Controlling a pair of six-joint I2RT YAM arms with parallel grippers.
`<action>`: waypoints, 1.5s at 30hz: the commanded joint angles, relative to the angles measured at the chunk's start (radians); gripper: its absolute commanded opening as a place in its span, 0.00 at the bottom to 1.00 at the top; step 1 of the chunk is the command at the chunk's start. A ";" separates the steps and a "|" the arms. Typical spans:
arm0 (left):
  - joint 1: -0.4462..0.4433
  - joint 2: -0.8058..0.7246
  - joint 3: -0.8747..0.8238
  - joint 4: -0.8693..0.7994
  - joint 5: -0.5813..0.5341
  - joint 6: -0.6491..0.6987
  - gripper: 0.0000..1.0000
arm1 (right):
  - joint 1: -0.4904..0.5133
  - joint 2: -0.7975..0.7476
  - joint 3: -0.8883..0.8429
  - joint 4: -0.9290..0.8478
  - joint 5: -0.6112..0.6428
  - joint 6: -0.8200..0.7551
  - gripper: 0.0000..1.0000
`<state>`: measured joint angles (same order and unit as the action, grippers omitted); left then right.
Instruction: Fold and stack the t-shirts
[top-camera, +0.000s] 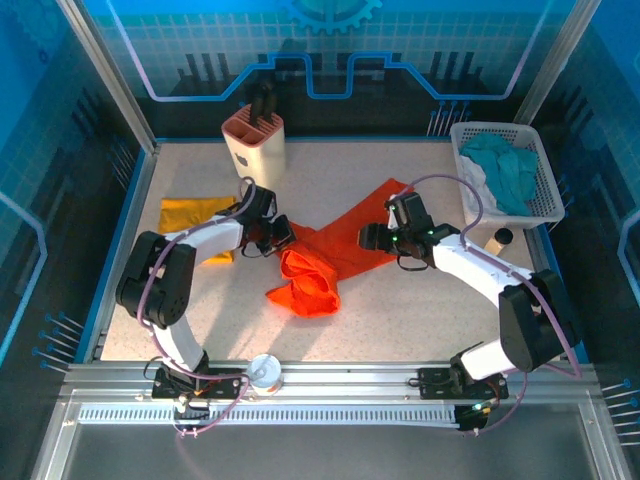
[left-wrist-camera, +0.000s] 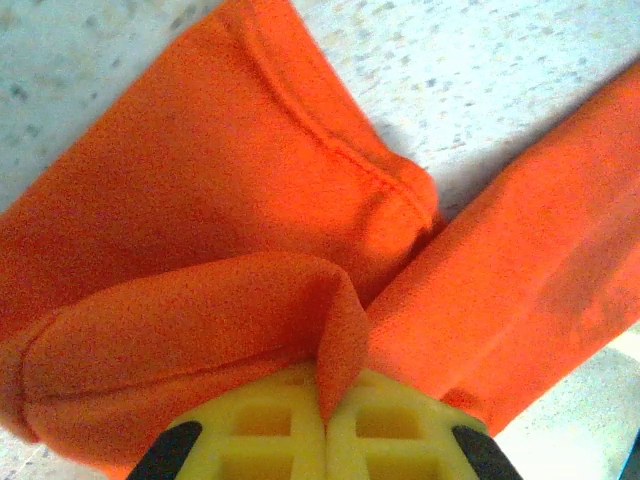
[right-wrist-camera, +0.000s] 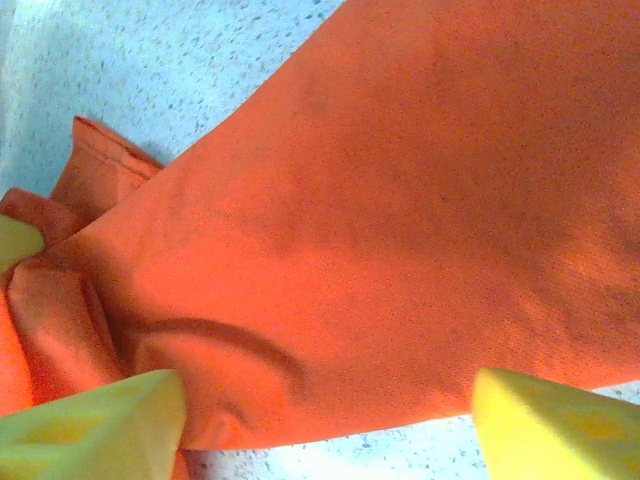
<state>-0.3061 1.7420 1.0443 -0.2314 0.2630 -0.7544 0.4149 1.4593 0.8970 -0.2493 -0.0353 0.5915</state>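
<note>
Nearest the top camera, a small round object (top-camera: 265, 371) sits on the front rail between the two arm bases. Beyond it, on the speckled surface (top-camera: 400, 320), the orange-red t-shirt (top-camera: 335, 255) lies mid-surface, stretched diagonally with a bunched heap at its near-left end. The left claw (top-camera: 280, 240) is on its left part and the right claw (top-camera: 372, 238) on its right part. The mustard-yellow t-shirt (top-camera: 190, 213) lies apart at the left edge, partly under the left arm. A white basket (top-camera: 545, 190) holding a teal cloth (top-camera: 505, 165) stands at the far right. From the left wrist, the left claw (left-wrist-camera: 325, 425) has its yellow fingers (left-wrist-camera: 260, 430) pressed together, pinching a raised fold of the orange-red t-shirt (left-wrist-camera: 220, 200). From the right wrist, the right claw (right-wrist-camera: 330, 420) stands apart, its fingers (right-wrist-camera: 100, 425) straddling a broad flat stretch of the orange-red t-shirt (right-wrist-camera: 400, 200) without clamping it.
</note>
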 joint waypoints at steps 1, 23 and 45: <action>-0.005 -0.070 0.067 -0.057 -0.011 0.145 0.00 | -0.033 0.034 -0.012 0.026 0.002 0.014 0.71; -0.016 -0.252 0.185 -0.129 -0.093 0.538 0.08 | -0.127 0.279 0.001 0.001 0.000 0.126 0.15; -0.003 -0.098 0.362 -0.062 -0.320 0.673 0.14 | -0.184 -0.023 -0.142 -0.147 0.021 0.148 0.00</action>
<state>-0.3180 1.6047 1.3609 -0.3431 0.0120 -0.1318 0.2577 1.4761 0.7643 -0.3225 -0.0269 0.7479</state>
